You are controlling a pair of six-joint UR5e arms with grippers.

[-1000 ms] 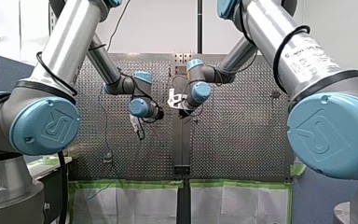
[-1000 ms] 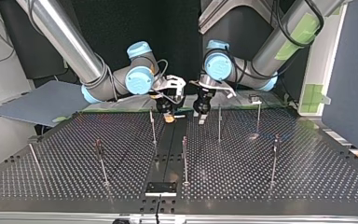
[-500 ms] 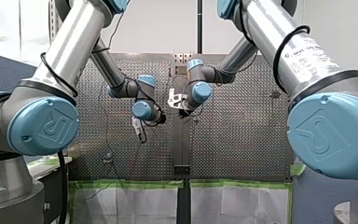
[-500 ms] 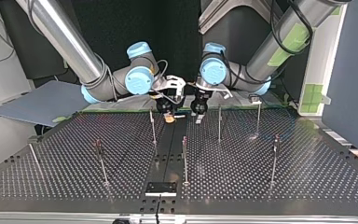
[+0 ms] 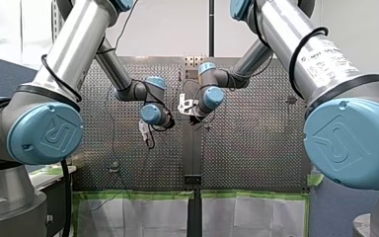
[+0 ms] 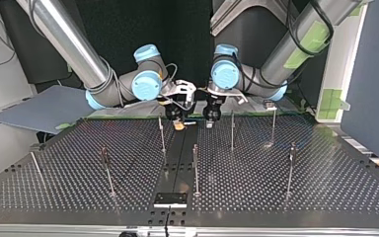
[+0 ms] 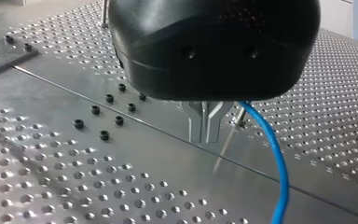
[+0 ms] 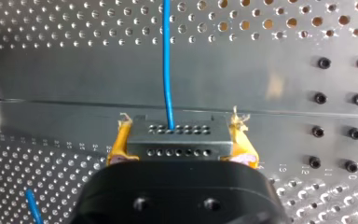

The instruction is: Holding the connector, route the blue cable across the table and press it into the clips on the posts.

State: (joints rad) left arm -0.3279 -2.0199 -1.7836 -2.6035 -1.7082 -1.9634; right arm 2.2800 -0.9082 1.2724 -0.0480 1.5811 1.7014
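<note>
- My right end effector [image 8: 179, 135] is clamped on the connector [image 8: 186, 148], a grey block with rows of holes. Its yellow pads [image 8: 120, 142] press against the block's two ends.
- The blue cable [image 8: 167, 60] leaves a hole in the block's upper row and runs straight ahead over the surface [image 6: 325, 187]. A second short stretch of it shows beside my right wrist.
- My left end effector [image 7: 205, 126] has its metal fingers together, with the tips just above the surface. The cable curves down just beside them. I see none of it between the tips, so I judge it is not gripped there.
- In the top view both end effectors hang near each other at the back of the surface. The posts [image 6: 232, 129] stand in front of them, none carrying cable as far as I can tell. The clips are too small to make out.
- I judge the routing is only at its start.
- To do it well, I should hold the connector squarely so it cannot twist between the pads.
- I should draw the cable out low and gently taut and line it over the nearest post's clip.
- I should then push down right beside the post, not mid-span.
- The loop beside my left fingers needs watching, because slack there could snag a post.
</note>
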